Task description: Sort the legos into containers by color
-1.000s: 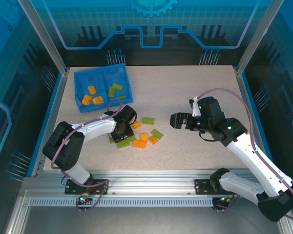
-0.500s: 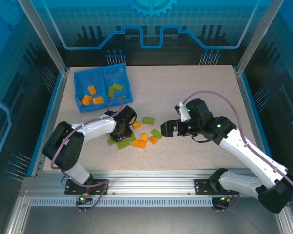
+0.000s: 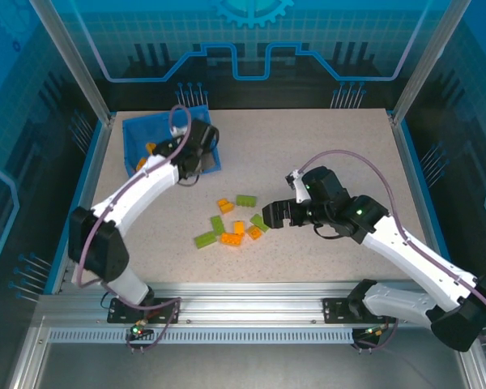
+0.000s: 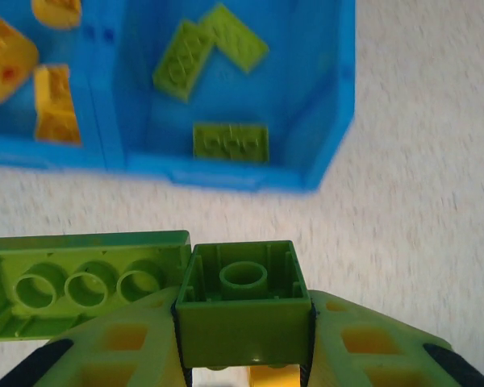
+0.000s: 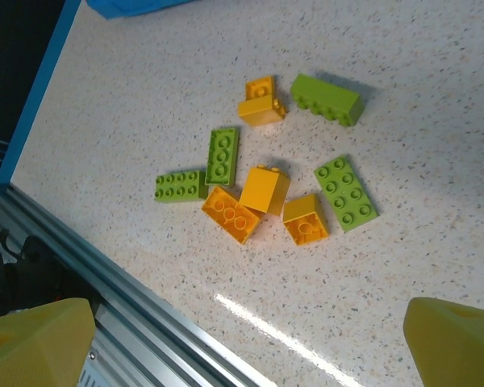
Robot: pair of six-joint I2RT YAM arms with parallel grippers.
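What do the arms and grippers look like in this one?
The left arm and right arm have white links, black joints and a looping purplish cable each. Small green lights show on the right arm. The left gripper has yellow-green fingers with rectangular cut-outs; the right gripper has yellow ones.

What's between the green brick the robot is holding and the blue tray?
Nothing, just bare speckled table. The left wrist view shows it between the held green brick and the blue tray.
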